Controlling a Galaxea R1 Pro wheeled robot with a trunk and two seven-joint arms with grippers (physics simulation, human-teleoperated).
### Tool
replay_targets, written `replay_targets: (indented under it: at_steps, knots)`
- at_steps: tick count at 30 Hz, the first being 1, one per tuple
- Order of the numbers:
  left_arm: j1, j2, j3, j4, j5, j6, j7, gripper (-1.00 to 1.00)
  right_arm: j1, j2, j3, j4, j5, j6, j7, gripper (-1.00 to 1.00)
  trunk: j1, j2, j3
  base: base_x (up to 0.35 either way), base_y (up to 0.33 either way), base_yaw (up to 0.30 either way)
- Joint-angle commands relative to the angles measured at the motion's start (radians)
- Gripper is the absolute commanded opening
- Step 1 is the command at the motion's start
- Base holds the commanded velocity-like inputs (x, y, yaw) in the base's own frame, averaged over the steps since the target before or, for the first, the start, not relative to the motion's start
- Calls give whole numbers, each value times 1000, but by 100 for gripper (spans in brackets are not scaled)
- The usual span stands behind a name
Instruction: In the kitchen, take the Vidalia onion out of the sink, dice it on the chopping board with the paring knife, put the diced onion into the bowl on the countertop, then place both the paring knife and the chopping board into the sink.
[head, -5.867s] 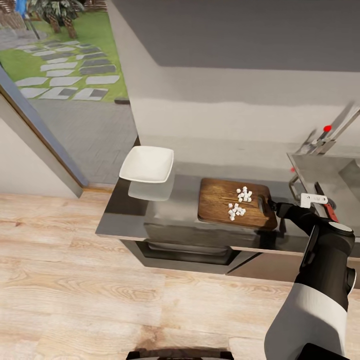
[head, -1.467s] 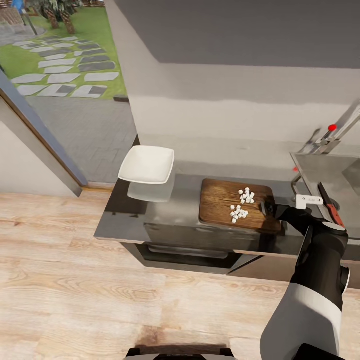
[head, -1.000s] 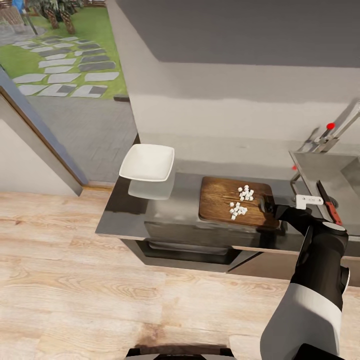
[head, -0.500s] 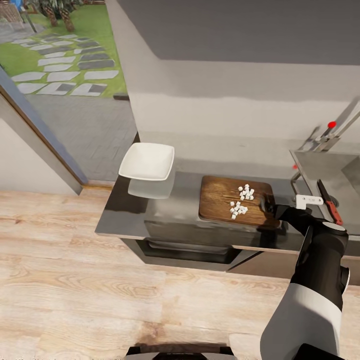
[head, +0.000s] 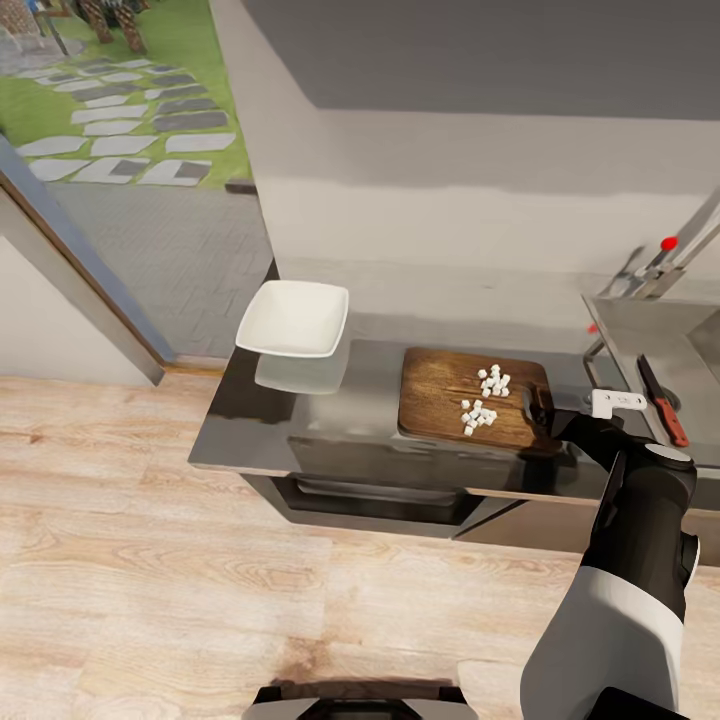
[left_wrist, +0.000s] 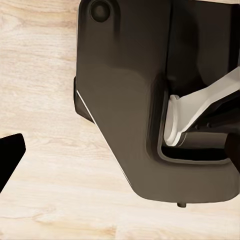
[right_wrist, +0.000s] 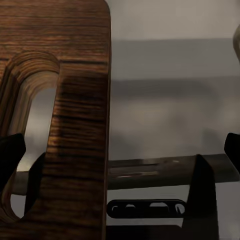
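Your right gripper (head: 537, 404) meets the handle end of the brown wood-grain chopping board (head: 452, 404) on the glossy grey countertop (head: 250, 420); whether its fingers grip cannot be told. White onion dice (head: 484, 398) sit on the board, the shallow white bowl (head: 293, 320) well apart, and the red-handled paring knife (head: 663, 401) lies in the grey steel sink (head: 640, 330).

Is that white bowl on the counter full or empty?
Empty. The bowl shows only its bare white inside; the diced onion lies in small white cubes on the chopping board.

A brown wood-grain chopping board (head: 455, 406) carries white onion dice (head: 482, 398), beside a white bowl (head: 293, 319) on the glossy grey countertop (head: 250, 420).
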Motion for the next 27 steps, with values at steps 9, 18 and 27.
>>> replay_targets:
  at_steps: [9, 18, 27]
  knots:
    - [1, -1, 5, -1, 3, -1, -8, 100, -1, 1, -2, -1, 10, 1, 10, 100, 1, -2, -2, -81, 0, 0]
    - [1, -1, 5, -2, 3, 0, -8, 100, -1, 1, -2, -1, 10, 1, 10, 100, 1, -2, -2, -142, 0, 0]
    - [1, -1, 5, -2, 3, 0, -8, 100, -1, 1, -1, -1, 10, 1, 10, 100, 1, -2, -2, -5, 0, 0]
